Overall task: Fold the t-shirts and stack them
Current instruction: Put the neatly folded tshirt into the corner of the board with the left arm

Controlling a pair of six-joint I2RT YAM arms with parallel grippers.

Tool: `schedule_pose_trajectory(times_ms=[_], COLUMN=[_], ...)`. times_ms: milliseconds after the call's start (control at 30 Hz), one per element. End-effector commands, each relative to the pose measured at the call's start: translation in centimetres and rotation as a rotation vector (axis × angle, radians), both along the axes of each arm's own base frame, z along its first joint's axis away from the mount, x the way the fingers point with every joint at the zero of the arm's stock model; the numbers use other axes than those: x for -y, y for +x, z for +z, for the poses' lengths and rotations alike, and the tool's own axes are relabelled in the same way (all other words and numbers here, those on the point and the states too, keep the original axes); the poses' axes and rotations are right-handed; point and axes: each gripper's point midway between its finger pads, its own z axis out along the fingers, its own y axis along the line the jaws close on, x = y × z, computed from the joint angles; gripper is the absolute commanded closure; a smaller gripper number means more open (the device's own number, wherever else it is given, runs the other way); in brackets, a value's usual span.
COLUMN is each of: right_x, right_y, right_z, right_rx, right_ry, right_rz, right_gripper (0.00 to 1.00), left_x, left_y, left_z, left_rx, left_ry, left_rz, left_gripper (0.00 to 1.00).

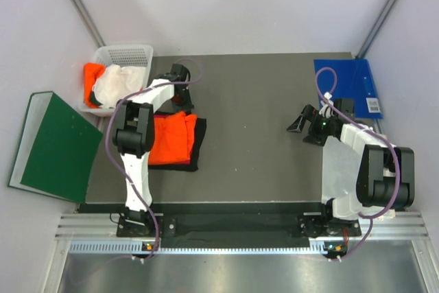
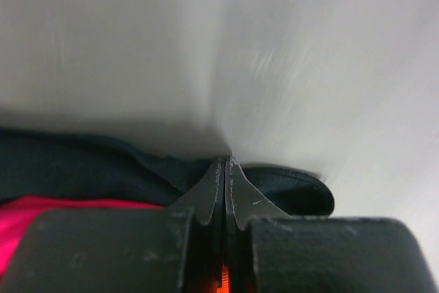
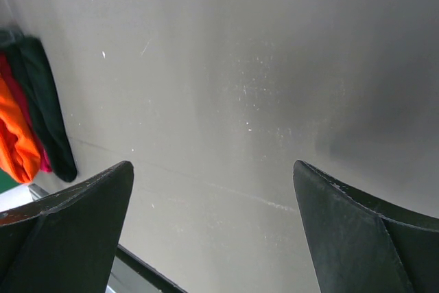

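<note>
- T-shirts lie in a folded pile on the left part of the dark table [image 1: 260,142]: a bright orange shirt [image 1: 170,138] on top and a black shirt [image 1: 197,143] under it, showing along the pile's right and near edges.
- In the left wrist view a magenta-pink layer [image 2: 41,212] shows just below the black cloth.
- At the back left corner a white basket [image 1: 130,51] holds more shirts, unfolded: a white shirt [image 1: 116,84] crumpled on top, and another orange shirt [image 1: 91,77] hanging over the basket's left side.
- The left gripper [image 1: 182,104] is over the far edge of the pile. Its jaws are clenched, tip against tip, with a thin edge of the black shirt pinched between them. In the wrist view the tips sit right at the edge of the black shirt.
- The right gripper [image 1: 299,125] is well apart from the pile, above bare table on the right side. Its fingers [image 3: 75,204] are spread wide and hold nothing.
- The right wrist view catches the pile at its far left edge, orange, pink and black in layers.
- A dark green binder [image 1: 58,145] lies off the table's left edge, and a flat blue folder [image 1: 348,80] lies at the back right corner.
</note>
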Motion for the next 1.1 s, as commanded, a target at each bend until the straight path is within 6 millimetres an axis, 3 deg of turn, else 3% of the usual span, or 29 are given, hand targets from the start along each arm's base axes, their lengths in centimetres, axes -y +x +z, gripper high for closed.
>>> schedule_pose_trajectory(times_ms=[0,33,133,267,400,500,533,633,833,967,1067], right_x=[0.3,0.3,0.3,0.2,0.2,0.2,0.2,0.2,0.2,0.3,0.4], right_y=[0.6,0.7,0.7,0.7,0.7,0.5,0.6,0.5,0.7,0.9,1.4], right_z=[1.0,0.9,0.8,0.7,0.9,0.8,0.8,0.6,1.0,1.5,2.2], right_rx=[0.05,0.051,0.053,0.051,0.055,0.051,0.052,0.05,0.058,0.066,0.086], right_ry=[-0.001,-0.001,-0.002,0.005,0.006,0.005,0.004,0.006,0.006,0.004,-0.002], right_rz=[0.01,0.01,0.01,0.006,0.009,0.009,0.007,0.005,0.001,-0.001,-0.002], right_gripper=[0.0,0.0,0.0,0.0,0.01,0.01,0.0,0.0,0.0,0.0,0.0], left_x=[-2.3,-2.7,-2.7,-2.2,-1.5,0.1,1.7,4.5,7.2,7.3,6.1], left_y=[-6.8,-8.2,-10.0,-9.7,-6.7,-4.1,-3.4,-3.6,-7.5,-10.4,-12.4], left_z=[-2.1,-2.9,-2.9,-1.4,3.6,8.5,10.4,12.1,7.9,6.3,5.3], left_rx=[-0.158,-0.183,-0.185,-0.13,0.009,0.148,0.201,0.221,0.076,0.027,-0.016], left_ry=[0.043,0.05,0.033,-0.004,-0.022,-0.033,-0.042,-0.031,-0.035,-0.019,0.021], left_rz=[0.031,0.036,0.036,0.025,0.014,-0.031,-0.067,-0.148,-0.219,-0.225,-0.216], left_gripper=[1.0,1.0,1.0,1.0,1.0,1.0,1.0,1.0,1.0,1.0,1.0])
